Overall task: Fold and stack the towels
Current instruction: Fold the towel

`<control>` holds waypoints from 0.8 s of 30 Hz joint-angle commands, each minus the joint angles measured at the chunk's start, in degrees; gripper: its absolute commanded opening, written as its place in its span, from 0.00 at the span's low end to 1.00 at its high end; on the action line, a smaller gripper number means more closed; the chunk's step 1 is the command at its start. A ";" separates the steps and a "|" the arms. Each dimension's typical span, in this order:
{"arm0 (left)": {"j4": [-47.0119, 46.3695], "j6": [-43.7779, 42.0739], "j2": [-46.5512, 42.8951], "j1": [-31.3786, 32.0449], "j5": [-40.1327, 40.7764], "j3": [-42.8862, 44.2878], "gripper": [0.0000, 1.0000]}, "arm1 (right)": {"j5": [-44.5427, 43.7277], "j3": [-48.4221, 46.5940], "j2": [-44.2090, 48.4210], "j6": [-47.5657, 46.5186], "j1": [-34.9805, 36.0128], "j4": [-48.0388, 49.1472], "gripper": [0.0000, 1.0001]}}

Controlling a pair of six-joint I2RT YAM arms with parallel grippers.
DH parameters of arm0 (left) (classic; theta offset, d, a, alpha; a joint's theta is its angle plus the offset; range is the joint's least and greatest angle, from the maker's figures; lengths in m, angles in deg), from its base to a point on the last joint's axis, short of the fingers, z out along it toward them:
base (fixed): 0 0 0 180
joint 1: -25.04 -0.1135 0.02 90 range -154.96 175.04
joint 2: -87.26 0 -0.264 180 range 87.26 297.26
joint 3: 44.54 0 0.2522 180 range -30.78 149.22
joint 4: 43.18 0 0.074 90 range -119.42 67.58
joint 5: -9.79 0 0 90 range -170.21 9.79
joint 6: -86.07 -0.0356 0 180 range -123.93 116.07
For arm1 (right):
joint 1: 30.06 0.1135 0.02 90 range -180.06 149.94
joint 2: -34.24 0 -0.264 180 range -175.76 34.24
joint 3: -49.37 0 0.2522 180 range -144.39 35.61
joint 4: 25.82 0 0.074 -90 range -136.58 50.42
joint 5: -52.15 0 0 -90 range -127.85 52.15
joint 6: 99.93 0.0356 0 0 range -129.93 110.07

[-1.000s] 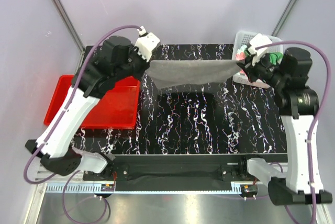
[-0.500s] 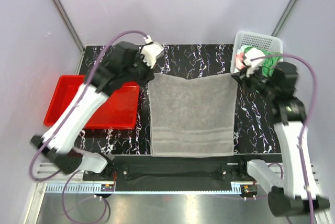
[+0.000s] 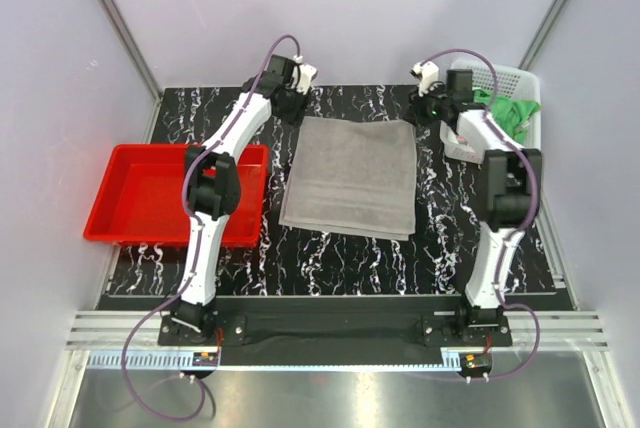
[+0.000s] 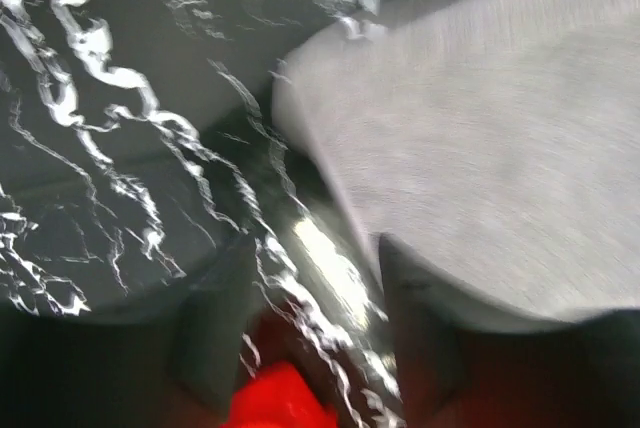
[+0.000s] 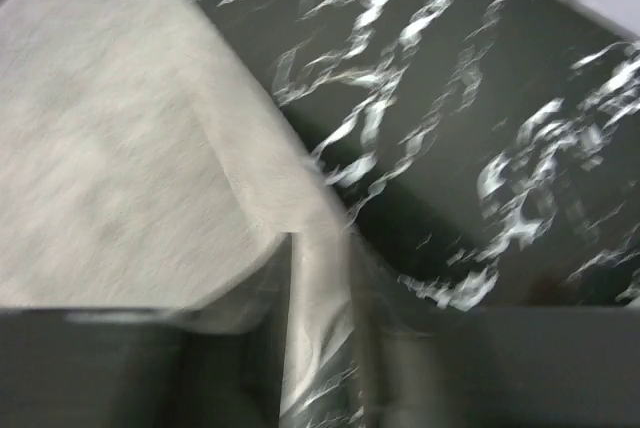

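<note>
Partly on table, far edge still up, betw. L pincer (image 4: 310,248) (spread) & R pincer (image 5: 320,248) (opening): grey towel (image 3: 350,176).

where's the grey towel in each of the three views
top external: grey towel lies in the middle of the picture.
left wrist: towel fills the upper right, one rounded corner showing.
right wrist: towel fills the upper left, one corner showing.
shared landmark: the black marbled tabletop beside it.

Both wrist views smeared by motion. Towel (image 4: 480,138) runs off frame right in left wrist. Right gripper (image 5: 320,378): opening, letting go of the corner. Basket (image 3: 497,70) contents part-hidden behind right arm (image 3: 480,138).
</note>
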 commanded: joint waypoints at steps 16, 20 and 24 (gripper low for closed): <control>-5.89 13.38 -35.37 10.65 7.50 -34.69 0.64 | -23.31 11.78 23.66 45.55 7.02 -19.09 0.52; -5.61 21.09 -42.04 13.21 7.15 -44.61 0.61 | -21.38 22.17 24.90 47.13 14.92 -21.10 0.36; -7.20 27.54 -50.20 13.30 5.65 -52.70 0.61 | -21.65 32.35 28.32 52.22 20.56 -16.20 0.14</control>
